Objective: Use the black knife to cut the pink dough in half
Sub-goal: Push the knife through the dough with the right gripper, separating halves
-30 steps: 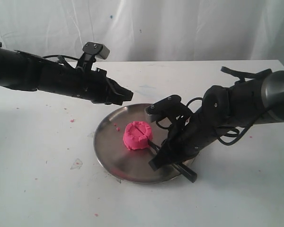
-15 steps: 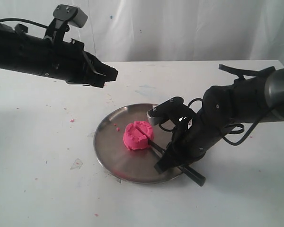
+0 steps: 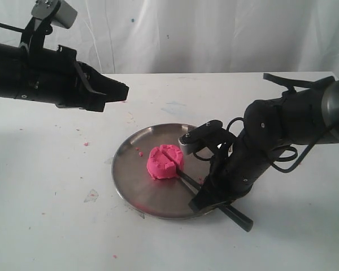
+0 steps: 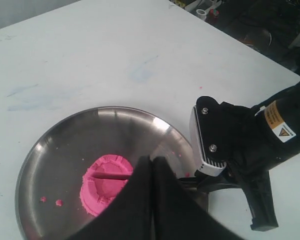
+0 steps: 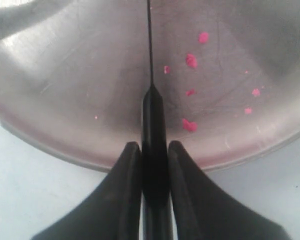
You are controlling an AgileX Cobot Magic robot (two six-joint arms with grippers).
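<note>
— Set where, for the exterior?
— Stood off the arms, looked down across the table (image 3: 56, 226), fairly far back.
— And the wrists?
— Left looked down from high onto plate (image 4: 65, 145) and pink dough (image 4: 102, 182); right sat very close, sighted along the black knife (image 5: 152, 115). Shared the plate throughout.

This looks like a robotics lab bench: a white table (image 3: 56, 226) flecked with pink crumbs (image 3: 86, 143), with a white sheet (image 3: 214, 34) hung along its far side. A black left arm (image 3: 28, 84), topped by a small camera (image 3: 53, 11), and a black right arm (image 3: 294, 118) reach over it.

A white table (image 3: 51, 226) carries a round steel plate (image 3: 130, 183) and scattered pink crumbs (image 3: 86, 144)
</note>
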